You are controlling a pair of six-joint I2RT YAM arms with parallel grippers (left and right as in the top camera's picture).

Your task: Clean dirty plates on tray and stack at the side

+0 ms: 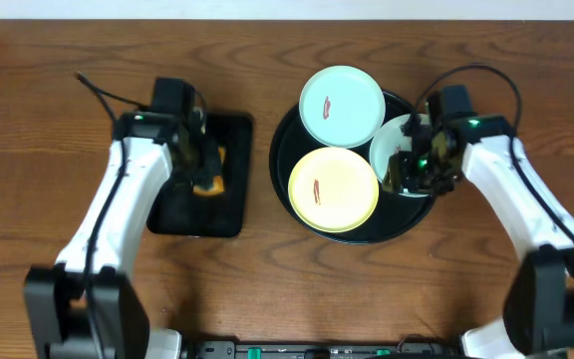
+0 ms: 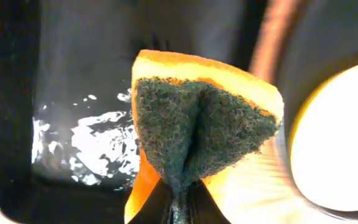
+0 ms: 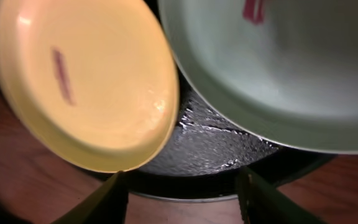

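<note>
Three plates lie on the round black tray (image 1: 289,130). A mint plate (image 1: 342,105) with a red smear is at the back. The yellow plate (image 1: 333,189) with a smear is at the front. A second mint plate (image 1: 392,135) at the right is partly hidden by my right gripper (image 1: 414,172). That gripper is open and empty, low at the tray's right rim. In the right wrist view its fingers (image 3: 182,199) straddle the tray rim (image 3: 191,186), with the yellow plate (image 3: 86,81) left and the smeared mint plate (image 3: 278,74) right. My left gripper (image 1: 205,170) is shut on an orange sponge (image 2: 197,130).
A rectangular black tray (image 1: 232,204) lies left of the round tray, under my left gripper; its wet floor shows in the left wrist view (image 2: 73,74). The yellow plate (image 2: 340,143) shows at the right there. Brown wooden table (image 1: 48,120) lies all around.
</note>
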